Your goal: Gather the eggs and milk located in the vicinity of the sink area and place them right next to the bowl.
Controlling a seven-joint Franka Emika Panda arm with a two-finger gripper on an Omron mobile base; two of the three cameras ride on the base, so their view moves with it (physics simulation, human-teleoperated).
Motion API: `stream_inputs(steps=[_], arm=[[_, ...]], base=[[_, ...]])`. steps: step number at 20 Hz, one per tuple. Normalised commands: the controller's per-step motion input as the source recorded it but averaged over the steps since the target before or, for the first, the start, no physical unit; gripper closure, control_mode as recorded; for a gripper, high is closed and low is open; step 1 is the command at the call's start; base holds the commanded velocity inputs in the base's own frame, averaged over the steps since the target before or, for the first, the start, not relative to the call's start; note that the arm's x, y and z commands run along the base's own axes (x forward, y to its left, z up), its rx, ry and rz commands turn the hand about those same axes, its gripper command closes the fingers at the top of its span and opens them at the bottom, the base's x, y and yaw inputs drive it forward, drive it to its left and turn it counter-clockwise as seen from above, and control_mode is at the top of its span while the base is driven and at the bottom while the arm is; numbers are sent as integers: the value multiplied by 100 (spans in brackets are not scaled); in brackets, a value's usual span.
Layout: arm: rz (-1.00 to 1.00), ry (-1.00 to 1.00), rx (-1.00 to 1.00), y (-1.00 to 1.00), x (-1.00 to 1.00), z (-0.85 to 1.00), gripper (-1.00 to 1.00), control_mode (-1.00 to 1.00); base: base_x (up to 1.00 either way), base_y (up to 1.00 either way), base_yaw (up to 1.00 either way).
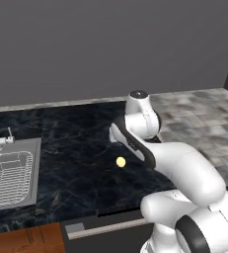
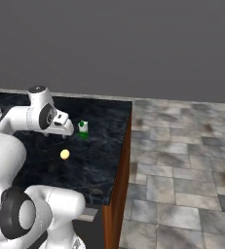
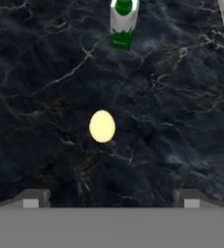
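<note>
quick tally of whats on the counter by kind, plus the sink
eggs: 1, pale yellow
milk cartons: 1, green and white
sinks: 1, with faucet
total: 3

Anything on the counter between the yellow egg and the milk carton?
No. In the hand view, bare dark marble counter runs from the yellow egg to the milk carton.

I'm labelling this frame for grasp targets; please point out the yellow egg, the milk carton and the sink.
yellow egg (image 3: 102,126), hand view, its middle.
milk carton (image 2: 83,129), right base view, its body.
sink (image 1: 9,178), left base view, its wire rack.
</note>
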Motion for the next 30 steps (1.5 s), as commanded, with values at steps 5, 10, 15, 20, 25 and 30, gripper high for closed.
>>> stream_inputs(steps=[5, 10, 15, 20, 25, 30], arm=[[0, 0, 0, 1, 31, -36, -100, -100], [0, 0, 0, 1, 33, -43, -100, -100], [0, 1, 0, 1, 34, -40, -100, -100], [0, 5, 0, 14, 19, -26, -100, -100], [0, 8, 0, 16, 0, -19, -100, -100], [0, 11, 0, 0, 0, -31, -100, -100]], base=[[0, 0, 0], [0, 0, 0], [0, 0, 0], [0, 0, 0], [0, 0, 0], [0, 0, 0]])
